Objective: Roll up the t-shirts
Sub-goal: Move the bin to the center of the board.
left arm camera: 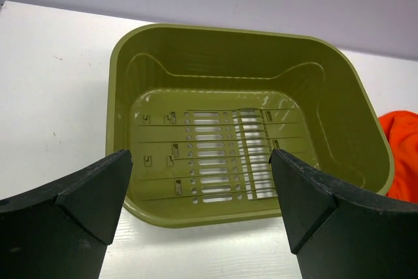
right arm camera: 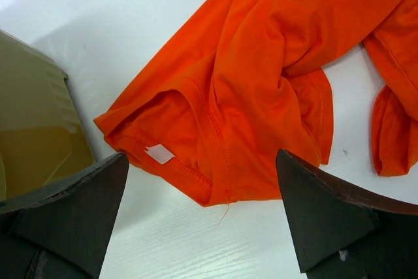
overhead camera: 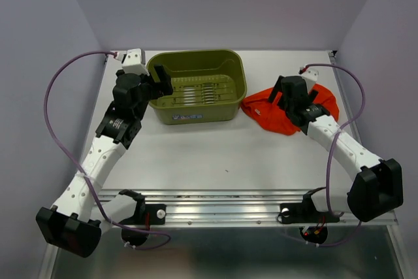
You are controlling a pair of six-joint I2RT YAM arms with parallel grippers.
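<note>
top overhead | L wrist near basket | R wrist near t-shirt

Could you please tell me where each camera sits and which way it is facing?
Top external: above and behind the arms, looking down on the table; both arms and bases show.
Left wrist: on the left arm, facing the olive-green basket; the open left gripper frames it.
Right wrist: on the right arm, looking down at the orange t-shirt; the open right gripper shows.
Shared: both wrist views catch basket and t-shirt.

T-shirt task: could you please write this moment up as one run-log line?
t-shirt: crumpled, unrolled, right of basket | basket: empty | left gripper: open, by basket | right gripper: open, above t-shirt
</note>
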